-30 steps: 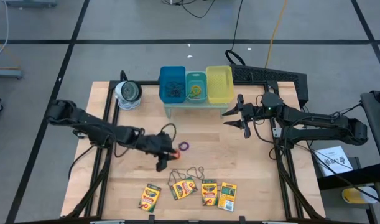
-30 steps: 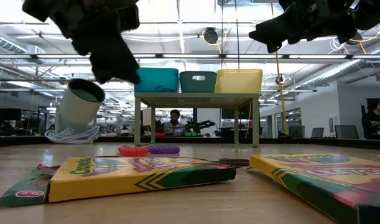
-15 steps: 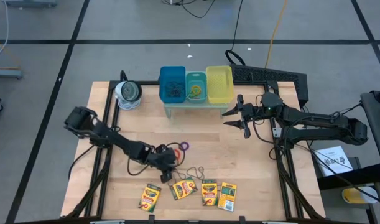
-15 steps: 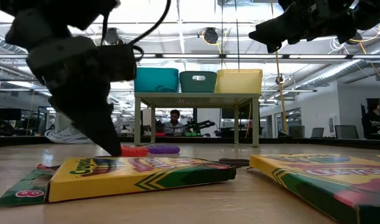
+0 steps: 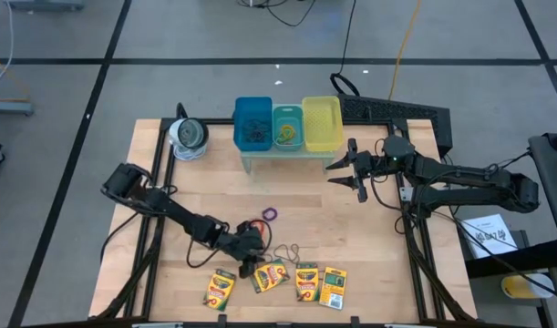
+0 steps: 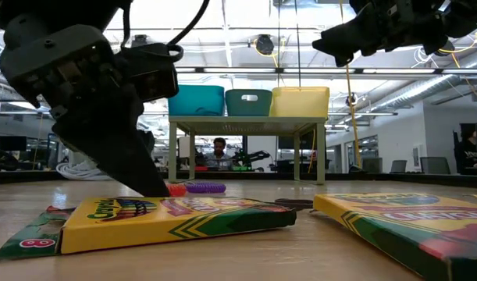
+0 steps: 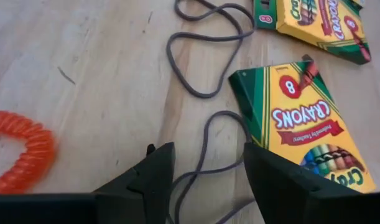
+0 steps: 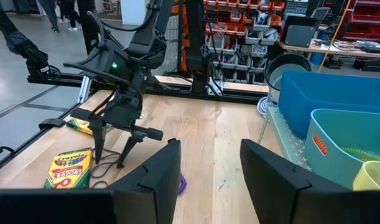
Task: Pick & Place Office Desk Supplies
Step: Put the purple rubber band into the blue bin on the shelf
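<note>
My left gripper point(image 7: 205, 171) stands with jaws apart, straddling a brown loop point(image 7: 205, 146) low in the wrist frame. I judge the loop light, limp and thin; best pinched across its strand. Beside it lie a flat crayon box point(image 7: 301, 124) and an orange band point(image 7: 22, 149). My right gripper point(image 5: 355, 170), also apart, waits mid-right in the high view.

Crayon boxes point(image 5: 276, 281) at table's point(image 5: 387, 264) near edge, bins point(image 5: 286, 125) at far edge

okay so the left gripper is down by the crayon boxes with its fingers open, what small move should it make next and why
Probably close. The left gripper is open and low on the table, with a strand of the wiry loop running between its fingers, beside a crayon box. Shutting the fingers should catch it.
</note>
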You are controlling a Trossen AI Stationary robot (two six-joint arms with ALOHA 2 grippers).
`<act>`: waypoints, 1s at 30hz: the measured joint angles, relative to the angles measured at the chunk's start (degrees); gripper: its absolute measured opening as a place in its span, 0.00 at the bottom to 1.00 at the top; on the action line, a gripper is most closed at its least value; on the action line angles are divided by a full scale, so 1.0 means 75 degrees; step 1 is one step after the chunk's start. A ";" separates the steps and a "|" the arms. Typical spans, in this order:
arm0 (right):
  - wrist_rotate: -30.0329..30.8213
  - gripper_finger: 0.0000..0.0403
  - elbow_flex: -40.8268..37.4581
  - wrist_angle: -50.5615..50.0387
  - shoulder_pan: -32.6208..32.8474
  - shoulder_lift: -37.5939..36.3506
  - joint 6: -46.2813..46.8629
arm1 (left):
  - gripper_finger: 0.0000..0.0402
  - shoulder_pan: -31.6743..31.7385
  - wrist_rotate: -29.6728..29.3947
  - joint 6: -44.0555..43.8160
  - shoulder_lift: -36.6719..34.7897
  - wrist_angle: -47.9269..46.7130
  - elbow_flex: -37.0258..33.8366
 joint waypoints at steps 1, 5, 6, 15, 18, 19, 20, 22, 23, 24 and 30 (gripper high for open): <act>0.0002 0.38 0.0000 0.0002 0.0000 0.0000 -0.0001 | 0.48 -0.0005 0.0009 0.0088 0.0011 -0.0009 0.0002; 0.0000 0.38 0.0000 -0.0001 0.0000 0.0000 -0.0009 | 0.39 -0.0009 0.0012 0.0551 0.0021 -0.0032 -0.0010; 0.0000 0.38 0.0000 -0.0001 0.0000 0.0000 -0.0009 | 0.36 -0.0009 0.0020 0.0645 0.0027 -0.0035 -0.0013; 0.0001 0.38 0.0000 -0.0001 0.0000 0.0000 -0.0020 | 0.08 -0.0017 -0.0375 0.1347 0.0030 -0.0504 0.0002; 0.0001 0.38 0.0000 -0.0001 0.0000 0.0000 -0.0023 | 0.02 0.0063 -0.0678 0.1612 0.0030 -0.0516 0.0002; 0.0002 0.38 0.0000 0.0002 0.0000 0.0000 -0.0022 | 0.02 0.0100 -0.0759 0.1680 0.0030 -0.0513 0.0002; 0.0001 0.38 0.0000 0.0002 0.0000 0.0000 -0.0021 | 0.02 0.0128 -0.0852 0.1762 0.0030 -0.0503 0.0002; 0.0001 0.38 0.0000 0.0002 0.0000 0.0000 -0.0014 | 0.02 0.0171 -0.1138 0.1972 0.0030 -0.0501 0.0002; 0.0000 0.38 0.0000 0.0002 0.0000 0.0000 -0.0003 | 0.01 0.0204 -0.1293 0.2092 0.0030 -0.0510 0.0002; 0.0000 0.38 0.0000 0.0002 0.0000 0.0000 -0.0003 | 0.01 0.0236 -0.1605 0.2211 0.0030 -0.0544 -0.0007; 0.0008 0.38 0.0000 0.0005 -0.0003 -0.0001 0.0000 | 0.01 0.0501 -0.3215 0.2418 -0.0380 -0.1078 -0.0068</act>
